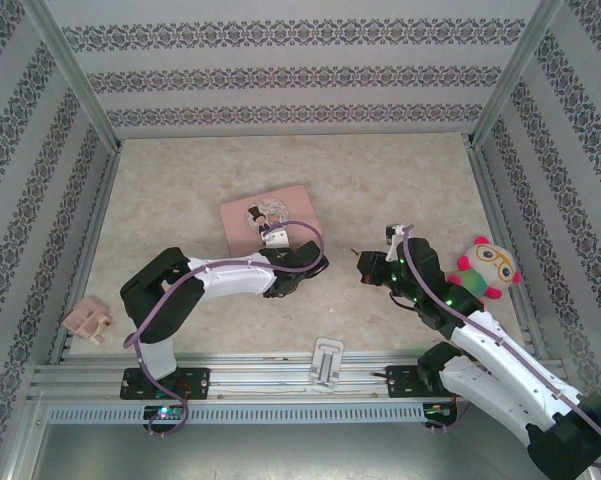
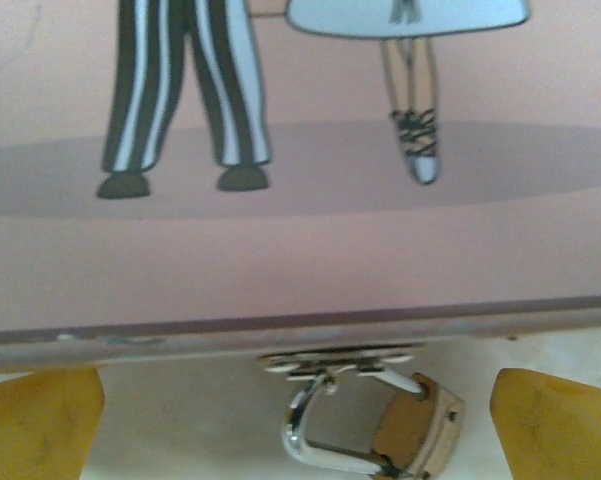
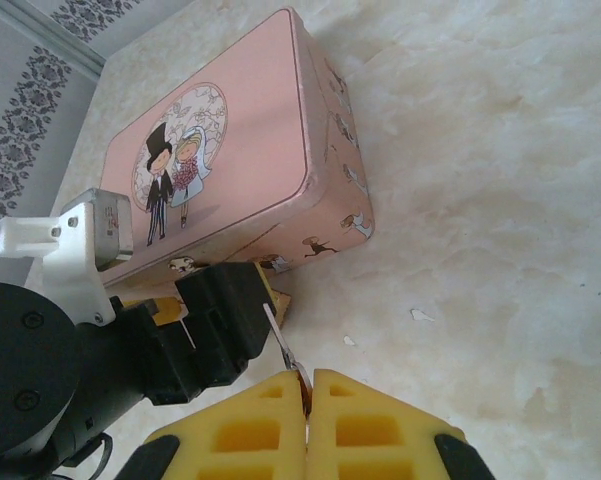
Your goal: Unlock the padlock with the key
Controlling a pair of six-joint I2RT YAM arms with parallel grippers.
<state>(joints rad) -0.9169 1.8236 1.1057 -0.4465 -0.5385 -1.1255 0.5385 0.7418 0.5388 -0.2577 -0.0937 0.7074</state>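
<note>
There is one of each small item: one pink rectangular tin (image 1: 268, 218) with a cartoon couple on its lid, one brass-coloured padlock (image 2: 420, 425) with a single metal shackle, and one thin metal key (image 3: 281, 340). Also counted singly are one plush toy (image 1: 485, 268) with big round eyes, one white clip-like bracket (image 1: 327, 360) and one small pink object (image 1: 88, 320) — too small to name more closely. Robot arms number two — a left arm (image 1: 230, 275) and a right arm (image 1: 480, 340).

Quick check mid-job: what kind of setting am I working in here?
Most likely a staged robot test cell, not a real room: an aluminium frame carries patterned wall panels around a marble-look table, with props such as a plush toy and a pink tin.
</note>
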